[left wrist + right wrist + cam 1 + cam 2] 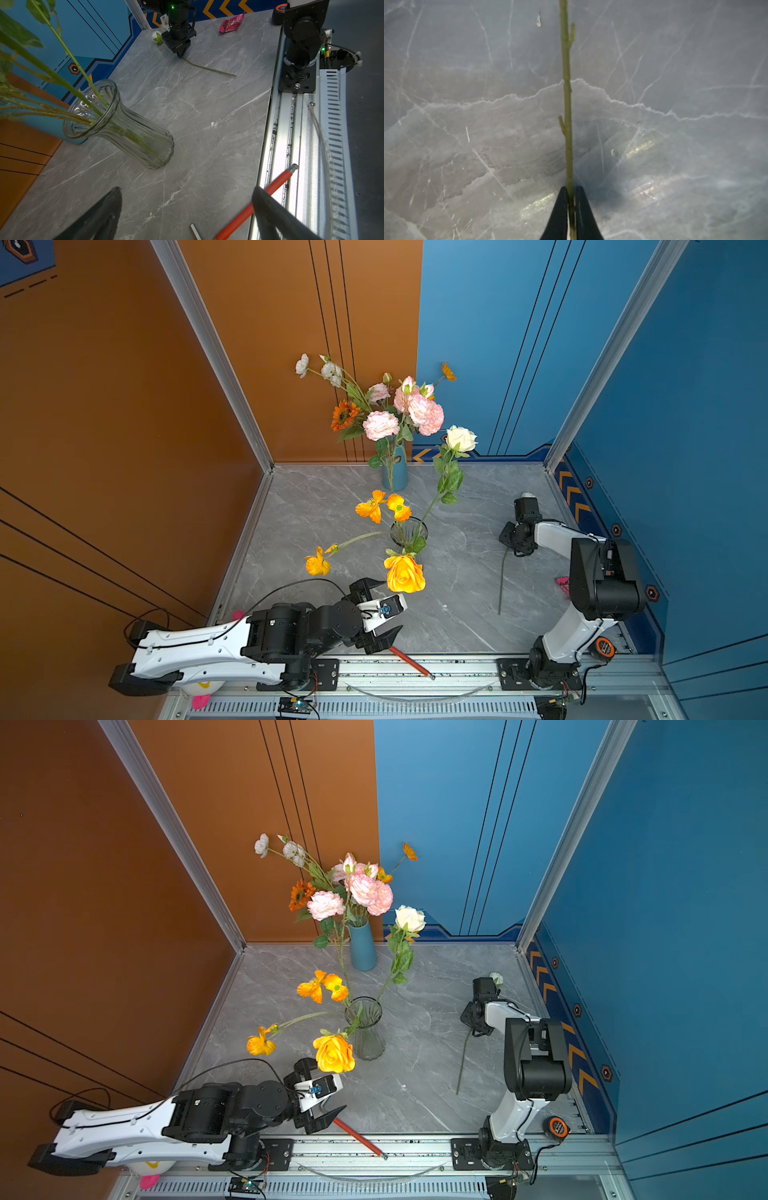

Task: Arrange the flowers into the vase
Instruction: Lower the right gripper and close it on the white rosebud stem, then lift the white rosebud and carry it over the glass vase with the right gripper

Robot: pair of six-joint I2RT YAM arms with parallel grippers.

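A clear ribbed glass vase (409,535) (365,1031) (124,126) stands mid-table. It holds orange poppies (378,506), a yellow rose (404,573) and a cream rose (460,438). One more of the flowers lies flat on the right: a bare green stem (501,585) (462,1065) (207,68) (566,93) ending in a small white bud (496,978) (156,37). My right gripper (510,549) (180,55) (571,188) is shut on that stem near the bud end, low against the table. My left gripper (392,605) (187,189) hangs open and empty in front of the vase, below the yellow rose.
A blue vase (395,475) (363,950) full of pink, white and orange blooms stands at the back wall. A red-handled tool (409,662) (259,201) lies across the front rail by my left gripper. A pink packet (231,22) and an orange tape measure (557,1128) sit at the right edge.
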